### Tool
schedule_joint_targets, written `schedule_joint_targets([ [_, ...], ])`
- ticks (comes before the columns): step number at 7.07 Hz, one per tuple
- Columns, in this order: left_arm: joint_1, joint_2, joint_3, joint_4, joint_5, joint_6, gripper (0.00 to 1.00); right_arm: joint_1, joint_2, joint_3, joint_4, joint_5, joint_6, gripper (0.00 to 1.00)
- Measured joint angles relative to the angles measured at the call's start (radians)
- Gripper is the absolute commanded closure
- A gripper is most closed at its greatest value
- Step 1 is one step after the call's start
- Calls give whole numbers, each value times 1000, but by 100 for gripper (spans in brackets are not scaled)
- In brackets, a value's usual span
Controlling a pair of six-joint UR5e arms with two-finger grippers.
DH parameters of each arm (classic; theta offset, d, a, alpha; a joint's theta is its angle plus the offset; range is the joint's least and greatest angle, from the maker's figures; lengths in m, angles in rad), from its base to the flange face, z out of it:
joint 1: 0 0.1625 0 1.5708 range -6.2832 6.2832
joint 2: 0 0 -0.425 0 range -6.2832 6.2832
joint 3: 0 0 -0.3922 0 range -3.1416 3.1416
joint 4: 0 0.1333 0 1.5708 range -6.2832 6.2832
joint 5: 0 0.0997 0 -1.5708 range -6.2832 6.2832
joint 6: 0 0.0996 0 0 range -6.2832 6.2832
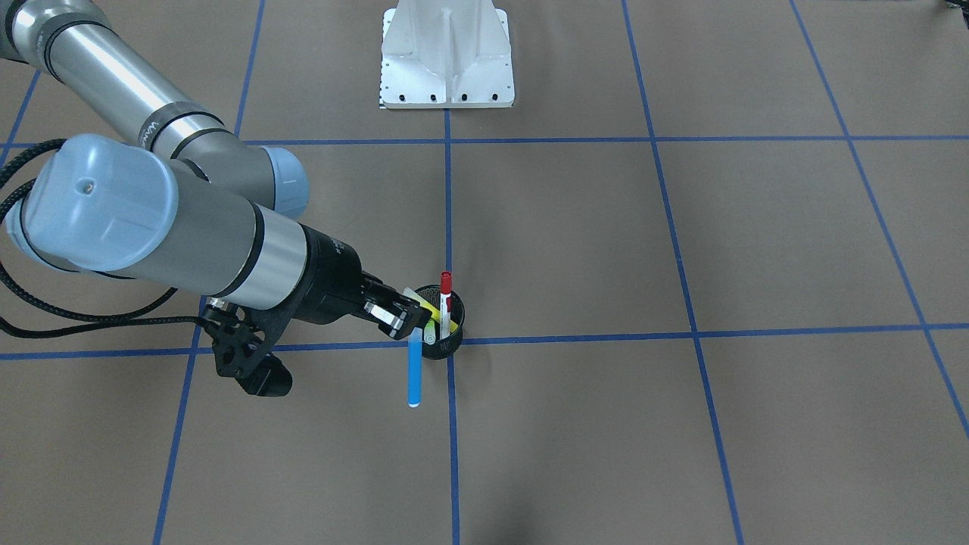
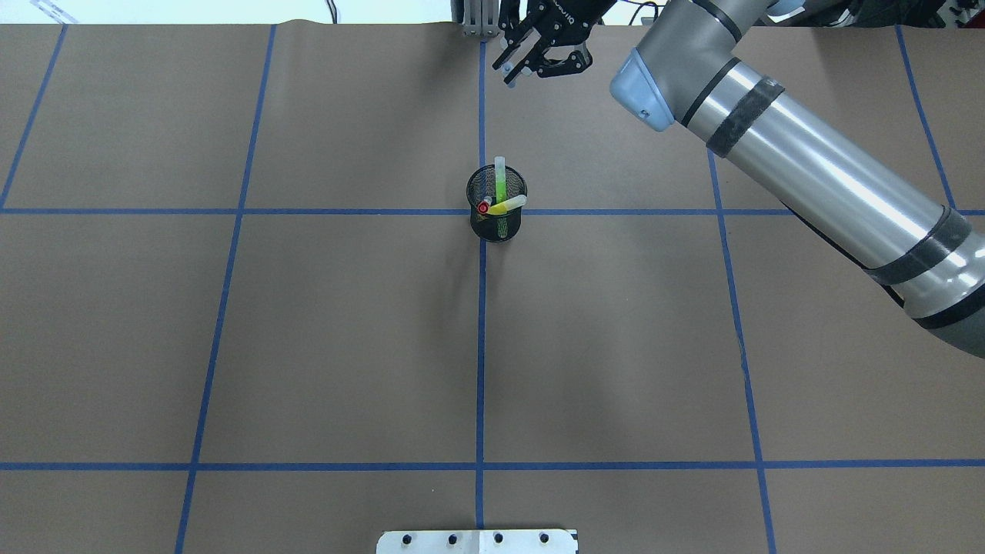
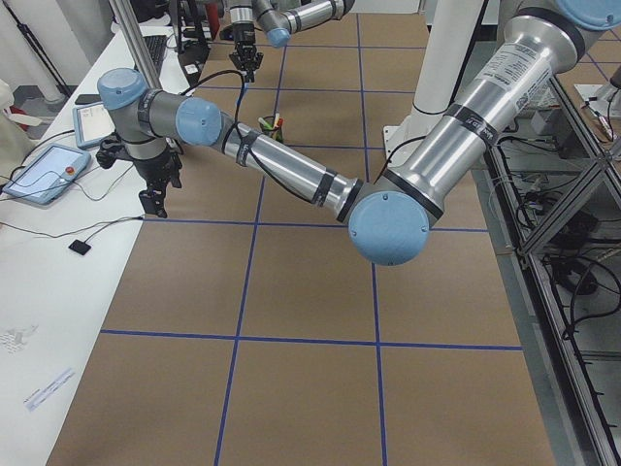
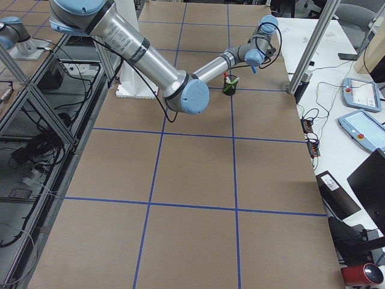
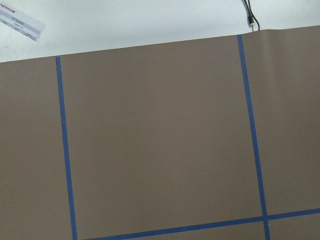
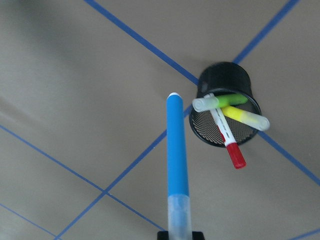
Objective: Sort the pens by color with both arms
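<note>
**Front-facing view.** The black two-finger right gripper (image 1: pixel 407 321) is clamped on the translucent cap end of the slim blue highlighter (image 1: pixel 414 372). The pen hangs barrel-down just to this view's left of the round black mesh cup (image 1: pixel 448 344). In the cup stand the white-barrelled red-capped marker (image 1: pixel 446 294), the yellow highlighter (image 1: pixel 433 309) and the green highlighter (image 1: pixel 429 331). No pen lies on the brown paper-covered table (image 1: pixel 681 439).

**Overhead view.** The cup (image 2: pixel 497 225) sits on the middle line with three pens in it. The right gripper (image 2: pixel 532 60) is raised toward the far edge. The blue highlighter is hard to make out here.

**Left side view.** The near left arm (image 3: pixel 291 170) reaches to the table's edge. The left gripper (image 3: pixel 153 199) hangs there, well apart from the cup (image 3: pixel 270 124). It is open.

**Left wrist view.** Only bare table and blue tape lines (image 5: pixel 65 150) show, with no pen and no fingers.

**Right wrist view.** The blue highlighter (image 6: pixel 177 150) runs up from the fingers at the bottom edge. It is clear of the cup's rim (image 6: pixel 210 137) and beside it.

Judging from this, the sorting has barely begun. One pen of four is out and in the grasp, but none is set down yet. The other three wait in the cup, and the left arm has nothing to do with any pen so far.
</note>
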State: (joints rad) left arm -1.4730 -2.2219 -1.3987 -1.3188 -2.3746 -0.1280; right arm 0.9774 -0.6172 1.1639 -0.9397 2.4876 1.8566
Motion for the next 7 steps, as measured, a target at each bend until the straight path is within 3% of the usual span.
schedule_joint_targets([
  [3,178,-1,-174,-1,0,-380,1,-49,-79,-13,158,-361,-237,74],
  [5,328,-23,-285,-8,4,-686,1,-106,-93,-42,207,-449,-263,71],
  [7,465,-84,-316,-56,37,-963,1,-127,-102,-57,214,-459,-317,71],
])
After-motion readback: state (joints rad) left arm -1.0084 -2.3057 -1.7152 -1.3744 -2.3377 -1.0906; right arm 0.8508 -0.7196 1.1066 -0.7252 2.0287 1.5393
